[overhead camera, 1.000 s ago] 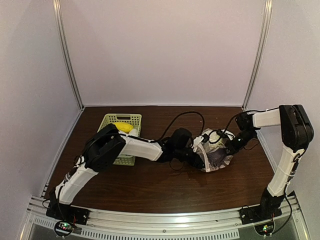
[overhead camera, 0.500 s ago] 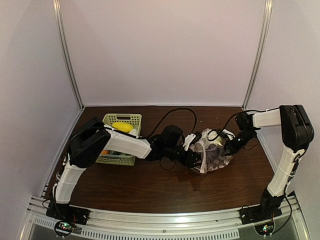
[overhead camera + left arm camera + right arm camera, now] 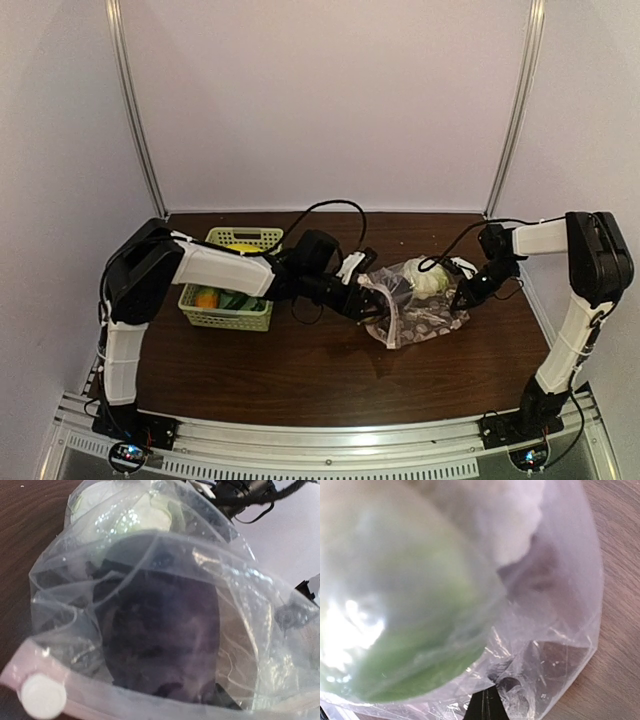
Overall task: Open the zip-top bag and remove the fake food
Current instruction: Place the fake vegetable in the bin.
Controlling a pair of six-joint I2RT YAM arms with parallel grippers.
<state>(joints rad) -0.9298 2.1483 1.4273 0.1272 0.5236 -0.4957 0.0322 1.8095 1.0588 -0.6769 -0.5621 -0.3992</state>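
The zip-top bag point(image 3: 420, 315) lies crumpled on the dark table point(image 3: 300, 380), right of centre, between the two arms. The top view shows it only as spotted film over a whitish lump. The left wrist view looks in through the film: a dark purple eggplant point(image 3: 160, 635) fills the middle, a whitish piece point(image 3: 127, 517) sits behind it, and the pale zip strip point(image 3: 125, 702) with its round white slider point(image 3: 42, 696) runs along the near edge. The right wrist view shows a green piece point(image 3: 395, 605) pressed against the plastic.

The right pincer point(image 3: 487, 706) has its black fingers pressed together, pinching the film at the bag's right end. The left pincer point(image 3: 368, 298) sits at the bag's left end; I cannot tell how wide it stands or whether it grips anything. A pale green basket point(image 3: 228, 320) with more toy pieces stands well to the left.
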